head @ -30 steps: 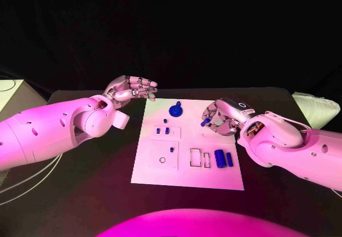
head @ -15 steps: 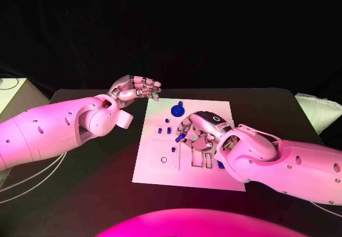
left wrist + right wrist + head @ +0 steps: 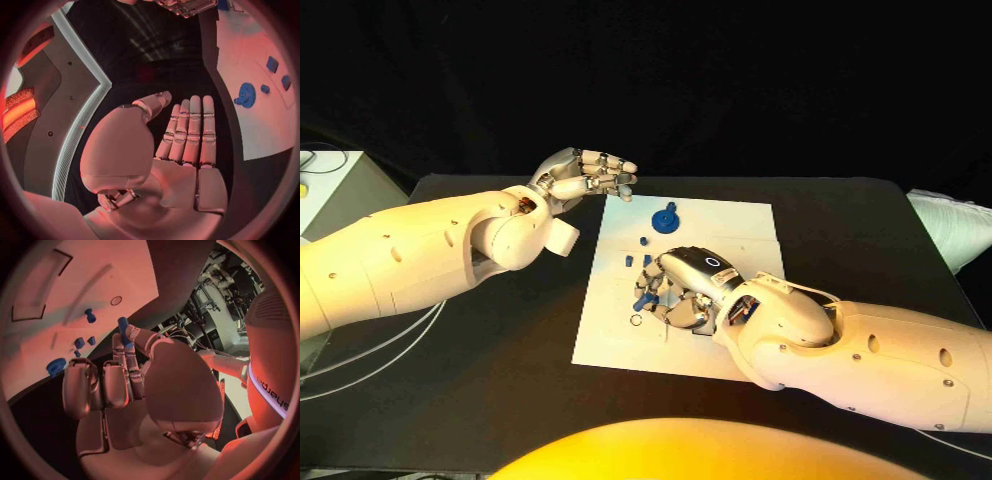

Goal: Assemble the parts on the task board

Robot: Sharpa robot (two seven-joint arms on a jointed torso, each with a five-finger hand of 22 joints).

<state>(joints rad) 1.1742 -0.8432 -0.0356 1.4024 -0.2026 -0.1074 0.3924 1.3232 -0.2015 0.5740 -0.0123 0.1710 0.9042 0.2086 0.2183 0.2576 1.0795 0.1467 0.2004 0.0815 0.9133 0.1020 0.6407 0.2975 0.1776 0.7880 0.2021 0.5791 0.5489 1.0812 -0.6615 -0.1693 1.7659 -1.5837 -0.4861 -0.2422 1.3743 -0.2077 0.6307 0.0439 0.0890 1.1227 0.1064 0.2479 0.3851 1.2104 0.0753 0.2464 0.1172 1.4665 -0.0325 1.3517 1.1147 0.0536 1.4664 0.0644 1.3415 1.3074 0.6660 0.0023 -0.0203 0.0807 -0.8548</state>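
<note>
The white task board lies in the middle of the black table. My right hand hovers low over the board's middle left and pinches a small blue peg between thumb and finger; the peg pokes out on the hand's left side. A blue gear sits near the board's far edge, with small blue pieces just in front of it. Beyond the board's far left corner my left hand is raised, its fingers straight and holding nothing. The board's middle and near right are hidden under my right hand and arm.
On the board, a round hole lies close in front of the peg's tip, and another blue peg stands upright nearby. Rectangular recesses lie farther along. A pale box stands at the table's far left, and a white bundle at its right.
My right hand has moved left across the board with the blue peg, from the right side to the middle left. The left hand has barely moved.
</note>
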